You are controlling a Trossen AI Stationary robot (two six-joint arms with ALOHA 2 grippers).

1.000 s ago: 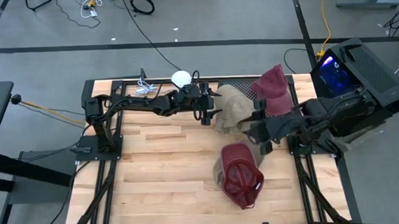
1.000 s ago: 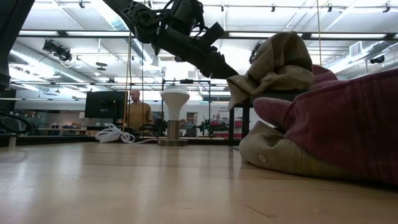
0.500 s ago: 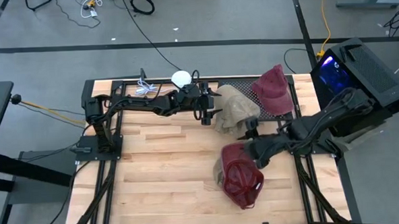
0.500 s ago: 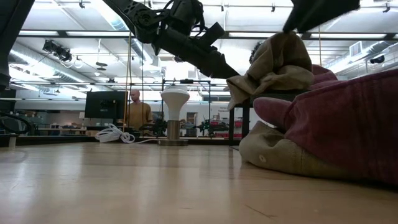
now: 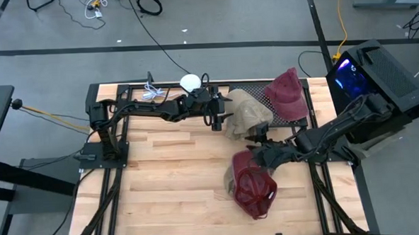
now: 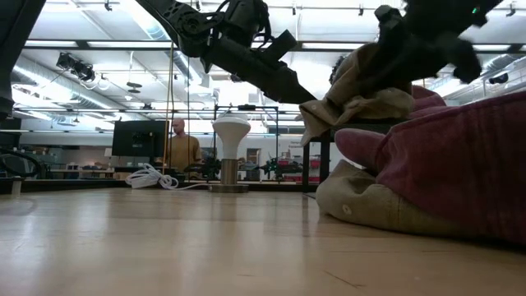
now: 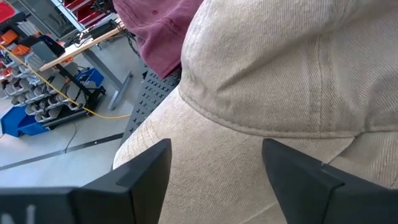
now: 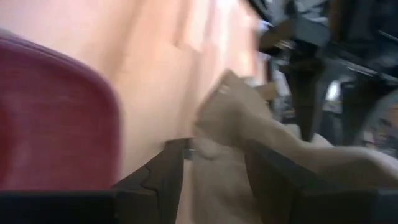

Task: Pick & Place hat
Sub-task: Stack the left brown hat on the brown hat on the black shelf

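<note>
A beige hat [image 5: 246,110] sits crumpled at the table's far edge, raised above the tabletop in the low view [image 6: 370,82]; what carries it is hidden. My left gripper [image 5: 220,120] is open, and in its wrist view its fingers stand on either side of the hat's brim [image 7: 249,143]. A dark red hat [image 5: 255,185] lies on the wood nearer the front, over a tan one [image 5: 228,179]. My right gripper [image 5: 255,145] hovers open between the beige and dark red hats. Another red hat [image 5: 286,93] lies at the far right. My left gripper comes at the beige hat slanting down from the table's left. The brim cloth [image 7: 217,137] fills the gap between its open fingers. I cannot tell whether the fingers touch it. My right gripper shows beige cloth [image 8: 217,137] beyond its fingers, blurred, so I cannot tell whether it touches.
A black perforated panel [image 5: 254,83] runs along the far edge under the hats. A white lamp [image 5: 190,81] and a coiled cable [image 5: 152,93] stand at the far left. A black box with a lit screen [image 5: 370,75] stands off the right edge. Bare wood [image 5: 163,190] spreads over the left and near parts.
My right gripper has come down from high over the right side. It has also moved a little toward the table's left, ending low between the beige hat and the dark red hat. The hats have not moved.
</note>
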